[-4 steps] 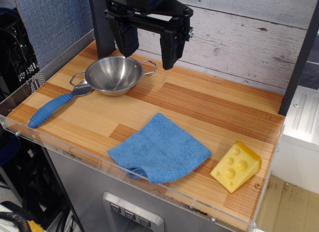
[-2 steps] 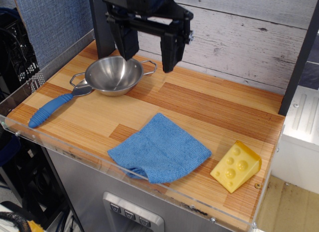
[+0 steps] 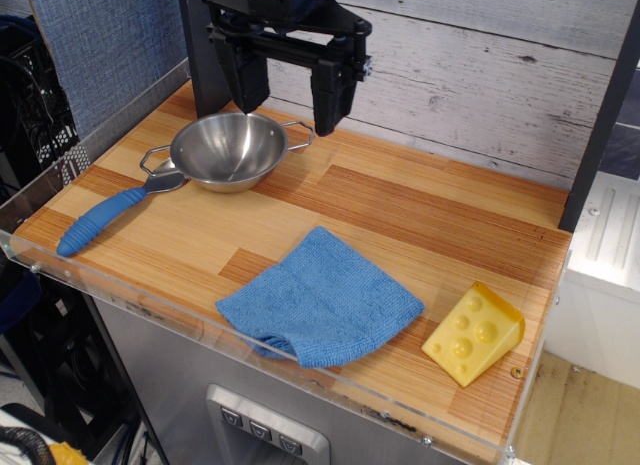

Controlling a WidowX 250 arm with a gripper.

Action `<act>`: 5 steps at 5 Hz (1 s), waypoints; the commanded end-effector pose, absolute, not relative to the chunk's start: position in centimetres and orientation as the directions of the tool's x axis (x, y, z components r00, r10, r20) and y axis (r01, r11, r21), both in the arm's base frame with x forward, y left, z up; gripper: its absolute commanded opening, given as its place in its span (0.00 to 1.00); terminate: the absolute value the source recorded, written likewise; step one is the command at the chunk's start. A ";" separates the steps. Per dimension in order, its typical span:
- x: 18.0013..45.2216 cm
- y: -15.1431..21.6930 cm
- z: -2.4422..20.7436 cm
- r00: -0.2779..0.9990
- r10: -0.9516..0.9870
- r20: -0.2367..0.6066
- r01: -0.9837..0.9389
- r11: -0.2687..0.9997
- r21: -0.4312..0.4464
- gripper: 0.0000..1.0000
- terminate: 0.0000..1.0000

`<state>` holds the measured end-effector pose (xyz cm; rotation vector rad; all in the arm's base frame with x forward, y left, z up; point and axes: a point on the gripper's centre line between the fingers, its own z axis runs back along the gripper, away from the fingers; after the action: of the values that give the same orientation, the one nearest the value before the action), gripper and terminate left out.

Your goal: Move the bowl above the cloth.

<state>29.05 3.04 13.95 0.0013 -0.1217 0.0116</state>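
- Leftmost, a spoon lies on the table: ribbed blue handle, dull metal head tucked under the bowl's near-left rim, the handle pointing to about 8 o'clock.
- Next, the bowl sits at the table's far-left corner: round, polished steel, mirror-bright inside, with a thin angular wire loop on each side, at roughly 9 and 3 o'clock.
- Above the bowl's far rim hangs the gripper, black and blocky, its two fingers spread wide apart and holding nothing. One finger is over the bowl's back edge, the other just past the right wire loop.
- Compared with a moment ago, the gripper has shifted slightly left and toward the back wall; the bowl, spoon, cloth and cheese have not moved.
- The table is striped wood, warm orange and pale strips, with a clear plastic lip along the near edge.
- The cloth lies near the front edge at about 5 o'clock from the bowl, well apart from it: blue, knitted, roughly square, rumpled, with its near corner folded under.
- Rightmost, a yellow cheese wedge, smooth and holed, sits just beside the cloth.
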 end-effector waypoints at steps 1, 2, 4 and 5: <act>32.9 9.4 10.7 0.989 0.032 0.141 -0.039 0.998 0.044 1.00 0.00; 34.8 10.6 6.5 0.995 0.021 0.094 -0.024 0.999 0.036 1.00 0.00; 36.8 10.1 2.9 0.999 0.010 0.046 -0.011 1.000 0.027 1.00 0.00; 36.7 9.4 3.0 0.998 0.003 0.062 -0.006 0.999 0.043 0.00 0.00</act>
<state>36.34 9.30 1.27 0.0303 -0.0119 0.0098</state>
